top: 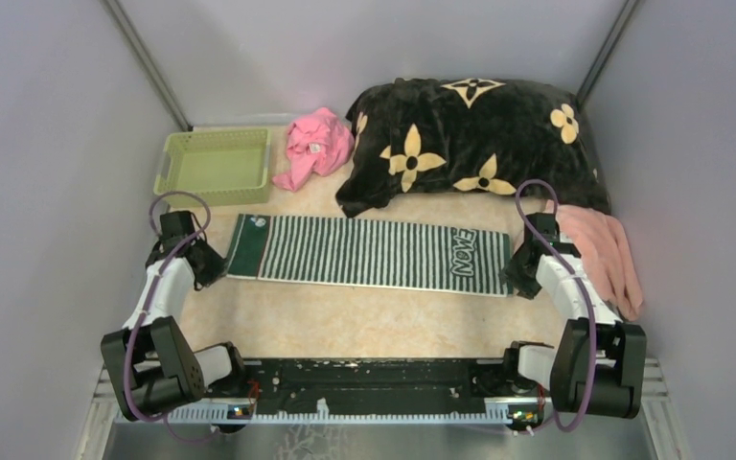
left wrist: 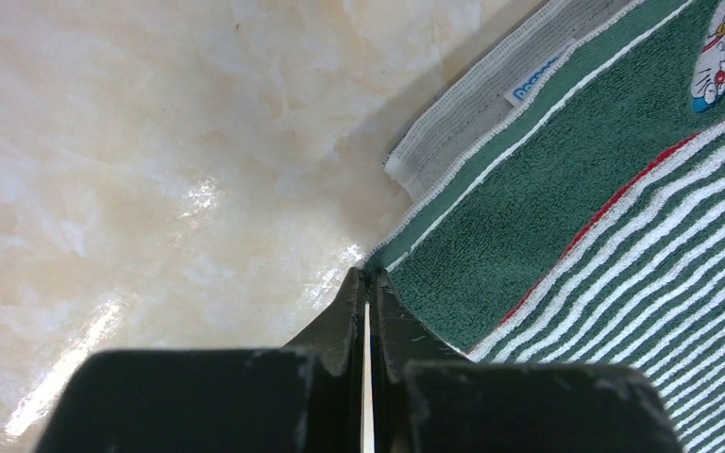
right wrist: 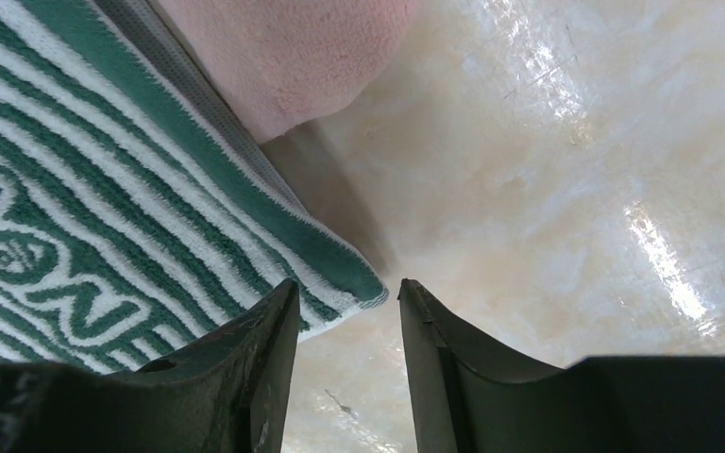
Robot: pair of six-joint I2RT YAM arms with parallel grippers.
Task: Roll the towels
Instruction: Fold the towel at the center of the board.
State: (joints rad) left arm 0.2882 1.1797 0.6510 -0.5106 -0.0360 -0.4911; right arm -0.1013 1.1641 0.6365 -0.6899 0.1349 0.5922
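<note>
The dark green towel point(top: 364, 251) with white stripes lies flat across the table's middle, long side left to right. My left gripper point(top: 209, 265) sits at its near-left corner. In the left wrist view that gripper point(left wrist: 368, 276) is shut, its tips pinching the very corner of the green towel point(left wrist: 604, 208). My right gripper point(top: 519, 275) is at the near-right corner. In the right wrist view it point(right wrist: 347, 288) stands open, one finger over the striped towel point(right wrist: 104, 208) and the corner tip between the fingers. The salmon-pink towel point(top: 604, 254) lies bunched at the right, also seen in the right wrist view point(right wrist: 293, 57).
A black blanket point(top: 479, 134) with tan flowers lies heaped at the back right, touching the green towel's far edge. A light green basket point(top: 216, 168) stands at the back left, a bright pink cloth point(top: 316, 144) beside it. Grey walls close in both sides.
</note>
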